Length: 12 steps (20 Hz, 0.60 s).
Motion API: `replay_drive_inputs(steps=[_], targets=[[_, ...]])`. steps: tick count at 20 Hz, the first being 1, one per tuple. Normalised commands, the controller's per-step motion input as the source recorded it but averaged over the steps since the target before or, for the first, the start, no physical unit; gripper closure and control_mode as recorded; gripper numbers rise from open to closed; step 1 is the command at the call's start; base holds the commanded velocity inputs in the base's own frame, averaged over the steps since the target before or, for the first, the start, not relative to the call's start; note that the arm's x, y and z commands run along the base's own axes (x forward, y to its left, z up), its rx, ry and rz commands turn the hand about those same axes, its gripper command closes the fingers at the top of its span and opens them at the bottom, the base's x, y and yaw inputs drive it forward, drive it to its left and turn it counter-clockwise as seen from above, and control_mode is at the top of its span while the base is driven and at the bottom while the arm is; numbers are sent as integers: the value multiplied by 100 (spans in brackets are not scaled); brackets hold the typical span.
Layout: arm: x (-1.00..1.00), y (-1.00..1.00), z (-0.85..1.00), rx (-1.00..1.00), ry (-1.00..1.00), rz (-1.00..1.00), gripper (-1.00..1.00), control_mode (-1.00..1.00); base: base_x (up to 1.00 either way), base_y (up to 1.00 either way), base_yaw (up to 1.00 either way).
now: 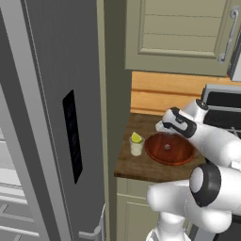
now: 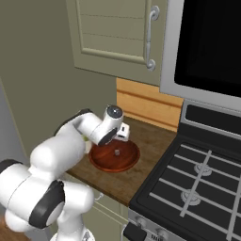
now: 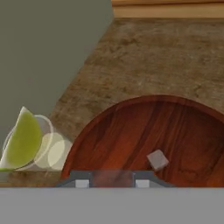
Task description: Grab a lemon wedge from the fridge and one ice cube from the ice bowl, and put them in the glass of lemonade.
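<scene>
The lemon wedge (image 1: 136, 137) (image 3: 21, 140) sits in the mouth of the glass of lemonade (image 1: 136, 148) (image 3: 49, 152), at the counter's left end next to the fridge. To its right stands the reddish-brown ice bowl (image 1: 181, 155) (image 2: 127, 162) (image 3: 131, 135) with one small grey ice cube (image 1: 167, 147) (image 2: 116, 152) (image 3: 157, 159) in it. My gripper (image 1: 160, 126) (image 2: 123, 132) (image 3: 112, 183) hangs above the bowl's near-left rim. It is closed, with a clear ice cube between its fingertips (image 3: 82, 183). The arm hides the glass in the right base view.
The grey fridge door (image 1: 56, 117) stands open at the left, with white shelves low down. A black stove (image 2: 197, 183) adjoins the wooden counter (image 1: 136, 167) on the right, under a microwave (image 2: 207, 42). Beige upper cabinets (image 1: 183, 33) hang above.
</scene>
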Motion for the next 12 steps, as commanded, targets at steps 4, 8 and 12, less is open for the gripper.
replay_drive_inputs(steps=[4, 8, 12], targets=[[9, 93, 41, -3, 0, 9, 100, -100, 0, 0, 0], [1, 63, 52, -19, 13, 12, 100, -100, 0, 0, 0], [3, 54, 17, -15, 13, 11, 100, -100, 0, 0, 0]])
